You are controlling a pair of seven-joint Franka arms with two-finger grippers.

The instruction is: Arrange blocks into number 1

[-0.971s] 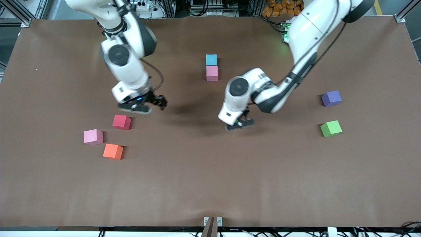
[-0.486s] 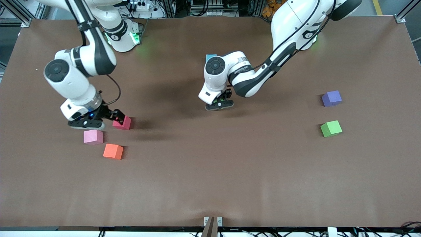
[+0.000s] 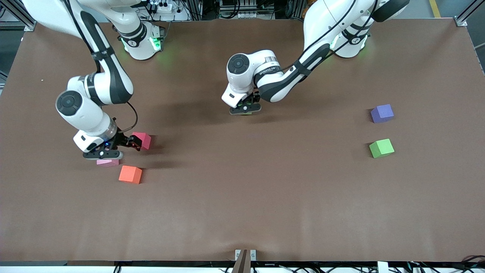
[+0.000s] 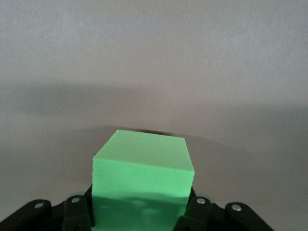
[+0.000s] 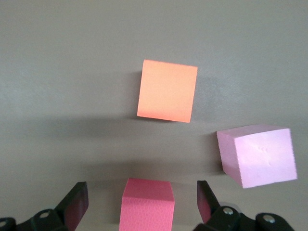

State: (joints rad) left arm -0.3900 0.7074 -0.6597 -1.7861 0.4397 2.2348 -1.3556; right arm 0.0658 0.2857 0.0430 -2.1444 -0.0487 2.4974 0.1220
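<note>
A green block (image 4: pixel 142 180) is gripped between the narrowed jaws of the left gripper (image 3: pixel 245 109), which hangs over the middle of the table (image 3: pixel 242 212); the blue and pink blocks that may lie beneath that arm are hidden, so the column cannot be checked from here. In the left wrist view the cube sits square between the fingers, its faces flat and matte, and a firm, light, rigid piece is judged likely, one that should not slip if it is pinched on two opposite flat sides, as it is now.

At the right arm's end of the table, the right gripper (image 3: pixel 123 146) is spread wide and holds nothing. Its fingers are still well above the red block (image 5: pixel 147 209), which rests on the table below them. An orange block (image 3: pixel 130 174) lies nearer the front camera, and a light pink block (image 3: pixel 107 162), partly covered by the gripper, is seen beside it. A second green block (image 3: pixel 381 148) and a purple block (image 3: pixel 382 113) wait well apart, toward the left arm's end.

The red cube looks best taken by its parallel side faces, with the grip centred.
</note>
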